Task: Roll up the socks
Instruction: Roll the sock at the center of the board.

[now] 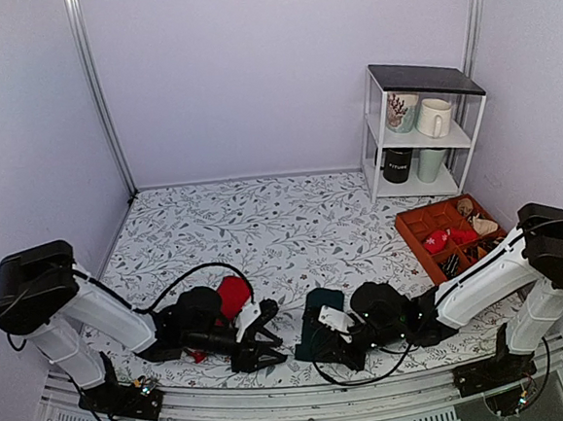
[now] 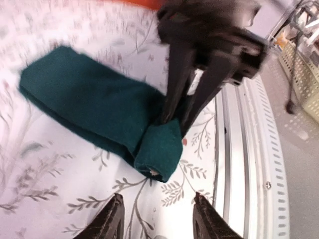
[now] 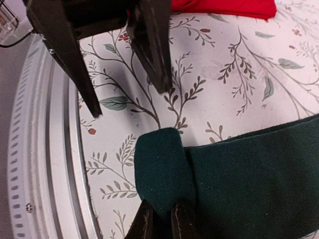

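The green sock [image 2: 84,104] lies flat on the worktop [image 1: 263,222]. One end of it is curled up into a small roll [image 2: 158,149]. The right pincer [image 3: 163,221] is squeezed tight on that roll and has hold of it. The left pincer [image 2: 157,201] sits just beside the rolled end of the green sock, pointing at it. Its fingers stand apart, with nothing between them, and they do not touch the green sock. The red sock [image 1: 233,294] lies near the green sock, to its left and a bit farther back.
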`<act>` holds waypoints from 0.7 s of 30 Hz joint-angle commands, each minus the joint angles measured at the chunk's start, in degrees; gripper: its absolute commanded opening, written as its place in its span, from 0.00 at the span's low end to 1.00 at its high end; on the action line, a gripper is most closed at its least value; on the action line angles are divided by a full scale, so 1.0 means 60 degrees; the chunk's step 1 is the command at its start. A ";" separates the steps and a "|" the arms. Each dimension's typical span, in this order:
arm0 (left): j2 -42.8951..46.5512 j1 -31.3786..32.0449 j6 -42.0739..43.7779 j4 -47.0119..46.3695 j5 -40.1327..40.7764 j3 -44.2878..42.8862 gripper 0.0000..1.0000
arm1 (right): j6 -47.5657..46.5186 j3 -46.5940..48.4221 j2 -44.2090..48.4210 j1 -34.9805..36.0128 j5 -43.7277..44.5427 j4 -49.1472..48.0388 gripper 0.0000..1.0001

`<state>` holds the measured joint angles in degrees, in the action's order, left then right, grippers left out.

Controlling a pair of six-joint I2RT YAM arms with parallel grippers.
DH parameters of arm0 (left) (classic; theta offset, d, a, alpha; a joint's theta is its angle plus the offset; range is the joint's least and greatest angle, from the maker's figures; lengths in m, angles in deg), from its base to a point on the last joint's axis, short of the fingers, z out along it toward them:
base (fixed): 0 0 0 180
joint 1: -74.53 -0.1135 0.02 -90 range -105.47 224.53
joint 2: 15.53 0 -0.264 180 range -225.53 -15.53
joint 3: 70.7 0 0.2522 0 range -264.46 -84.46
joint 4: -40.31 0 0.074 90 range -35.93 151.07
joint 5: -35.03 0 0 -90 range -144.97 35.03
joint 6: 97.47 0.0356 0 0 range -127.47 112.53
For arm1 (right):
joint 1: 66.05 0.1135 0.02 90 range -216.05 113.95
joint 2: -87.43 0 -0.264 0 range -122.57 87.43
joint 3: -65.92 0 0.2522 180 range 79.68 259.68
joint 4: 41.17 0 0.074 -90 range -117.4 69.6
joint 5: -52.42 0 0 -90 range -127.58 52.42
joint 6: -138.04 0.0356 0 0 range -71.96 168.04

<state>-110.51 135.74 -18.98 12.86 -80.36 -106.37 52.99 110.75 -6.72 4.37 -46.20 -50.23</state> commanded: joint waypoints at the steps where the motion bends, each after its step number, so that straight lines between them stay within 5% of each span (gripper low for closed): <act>1: 0.1088 0.0524 0.2124 -0.1712 0.1775 0.0673 0.48 | 0.1372 -0.0038 -0.0452 -0.0821 -0.3368 0.1838 0.04; 7: 0.0214 0.0584 0.3112 -0.2169 0.1054 0.0039 0.49 | 0.2238 0.0219 -0.1431 -0.1421 -0.4666 0.2177 0.04; 14: -0.1609 0.0849 0.2879 -0.2872 0.0152 -0.0497 0.49 | 0.2756 0.0228 -0.1591 -0.1663 -0.4694 0.2148 0.04; 21: -0.1709 0.1302 0.2749 -0.2829 0.0061 -0.0467 0.48 | 0.3102 0.0162 -0.1495 -0.1990 -0.4750 0.2223 0.04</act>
<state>-121.15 141.82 -2.71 -1.72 -78.63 -108.73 69.12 114.22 -12.91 -6.63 -76.04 -46.78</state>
